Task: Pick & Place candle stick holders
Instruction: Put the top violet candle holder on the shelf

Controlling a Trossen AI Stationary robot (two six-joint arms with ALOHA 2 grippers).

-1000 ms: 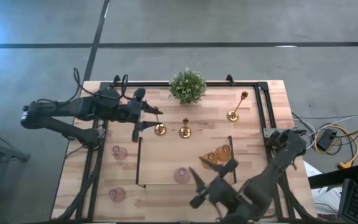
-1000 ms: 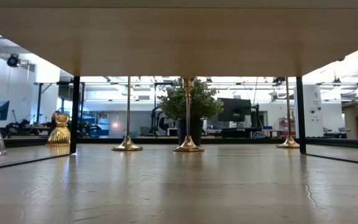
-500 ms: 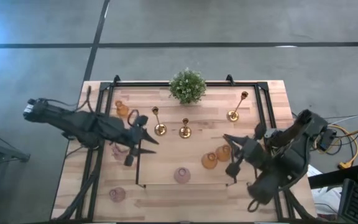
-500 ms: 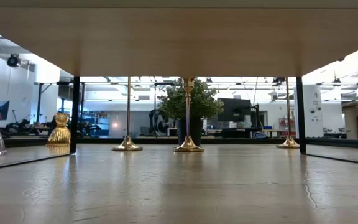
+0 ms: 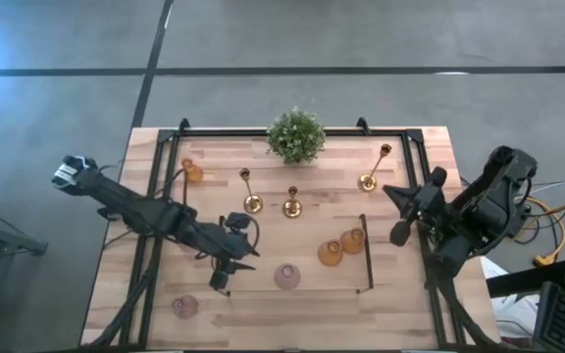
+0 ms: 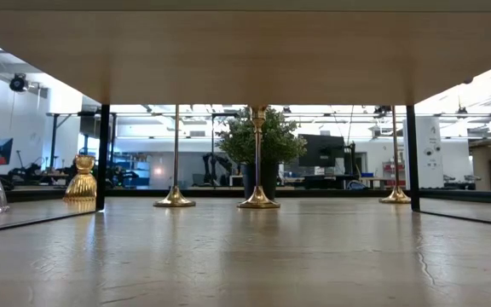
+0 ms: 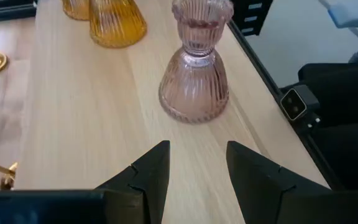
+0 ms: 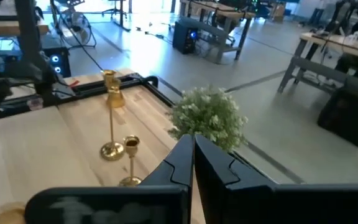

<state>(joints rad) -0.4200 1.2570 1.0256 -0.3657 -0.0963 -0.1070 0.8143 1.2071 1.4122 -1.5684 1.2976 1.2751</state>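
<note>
My left gripper point(image 7: 197, 168) stands open low over the table's near middle point(image 5: 239, 263), its fingers a little short of a pink ribbed glass cup point(image 7: 196, 68) that stands on its wide base. Two amber cups point(image 7: 115, 22) stand beyond it. Three gold candlesticks point(image 5: 251, 201) point(image 5: 292, 206) point(image 5: 371, 176) stand upright on their round bases toward the far side. My right gripper point(image 8: 193, 162) is shut on nothing above the table's right edge point(image 5: 392, 196), pointing toward the plant. Another amber cup point(image 5: 192, 172) and another pink cup point(image 5: 184, 306) stand at the left.
A bushy green potted plant point(image 5: 295, 135) stands at the far middle. A black rail frame point(image 5: 412, 147) runs round the table's far and side edges, with short black posts point(image 5: 365, 257) near the middle. Bare wood lies between the candlesticks and the cups.
My left gripper has swung from the far left, beside a candlestick, toward the near edge and the pink cup, staying open. My right gripper has drawn back from the near middle toward the table's right edge, sunk a little and shut. No cup or candlestick has moved.
</note>
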